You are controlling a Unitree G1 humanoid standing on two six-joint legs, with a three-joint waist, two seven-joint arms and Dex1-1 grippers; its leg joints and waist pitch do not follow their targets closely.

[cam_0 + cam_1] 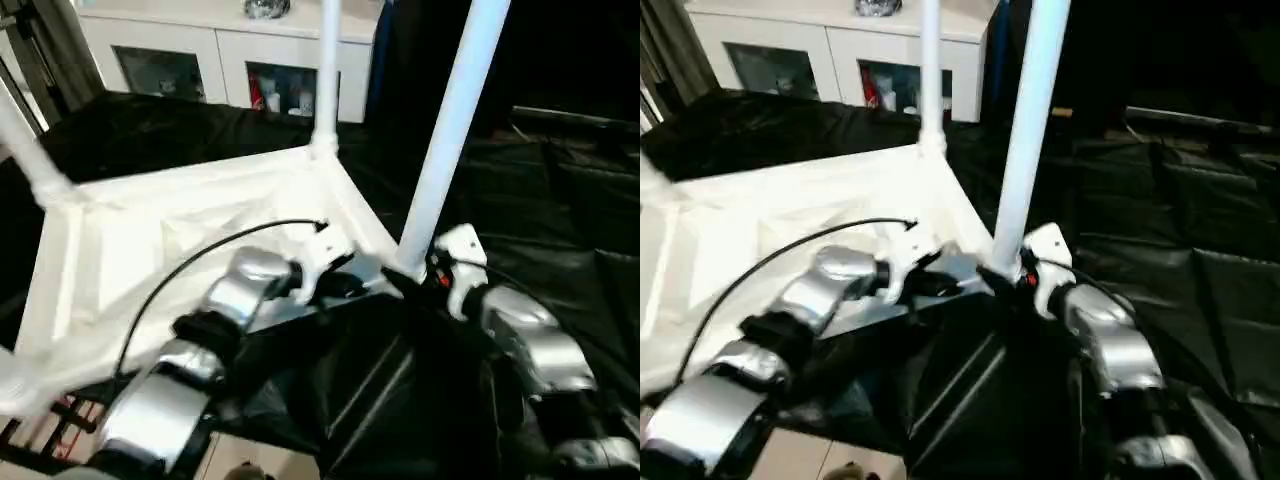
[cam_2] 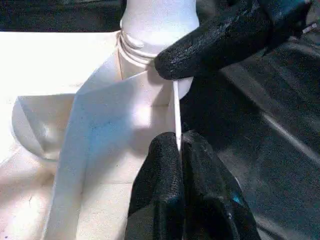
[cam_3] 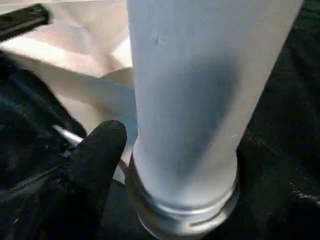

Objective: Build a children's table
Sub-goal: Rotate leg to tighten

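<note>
Already the tabletop (image 1: 180,230) lies upside down on the black-draped work table (image 1: 560,250), ribbed underside up, and I count four legs standing out of its corner sockets: the far leg (image 1: 327,70), the left leg (image 1: 25,150) that slants out past the edge of my head views, the near-left leg, and the near leg (image 1: 450,130) just in front of my hands. My left gripper (image 2: 179,145) is pinched shut on the thin rim of the tabletop right beside the near corner socket (image 2: 150,45), steadying it. My right gripper (image 1: 420,275) sits at the base of the near leg; one finger (image 3: 95,155) stands just beside the tube where it meets the socket, and the other I cannot make out, so I cannot tell whether I am clamping the leg or letting it go. That leg looks seated and upright. Of the fourth leg I see only the base, at the left edge of my view, so I judge no corner is left, only turning the table onto its feet.
</note>
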